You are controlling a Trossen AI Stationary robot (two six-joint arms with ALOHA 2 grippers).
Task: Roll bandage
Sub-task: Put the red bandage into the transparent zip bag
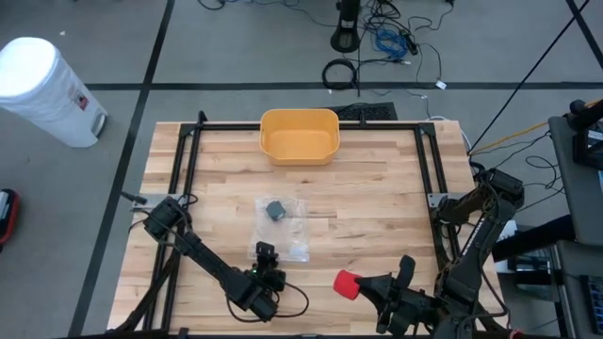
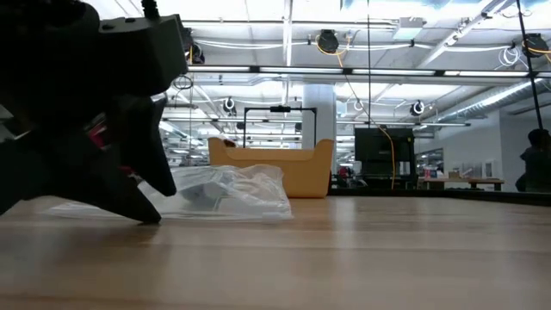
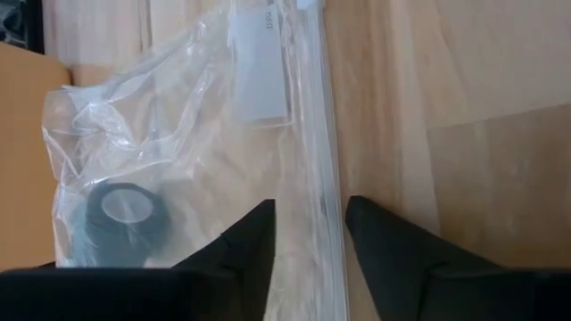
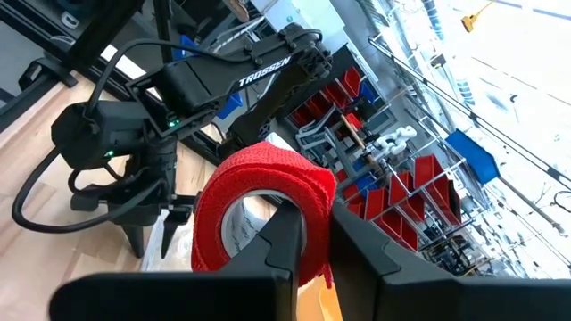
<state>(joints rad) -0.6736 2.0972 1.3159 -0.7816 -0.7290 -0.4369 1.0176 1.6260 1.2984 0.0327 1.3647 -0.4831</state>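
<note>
Your right gripper (image 4: 308, 234) was clamped on the red bandage roll (image 4: 259, 214) — one finger through the core, roll held off the table near the front edge. In the high view that red roll (image 1: 348, 282) sat just ahead of the right gripper (image 1: 366, 287).

Your left gripper (image 3: 310, 234) was down at the clear plastic bag (image 3: 187, 143), fingers parted and straddling its sealed edge — the strip ran between the fingertips, not pinched. A dark grey bandage roll (image 3: 125, 223) lay inside the bag, off to one side of the left fingers (image 3: 245, 254). A white label (image 3: 259, 67) showed further along the bag.

The yellow bin (image 1: 300, 136) stood well beyond both grippers, at the far edge of the wooden table (image 1: 377, 188).
</note>
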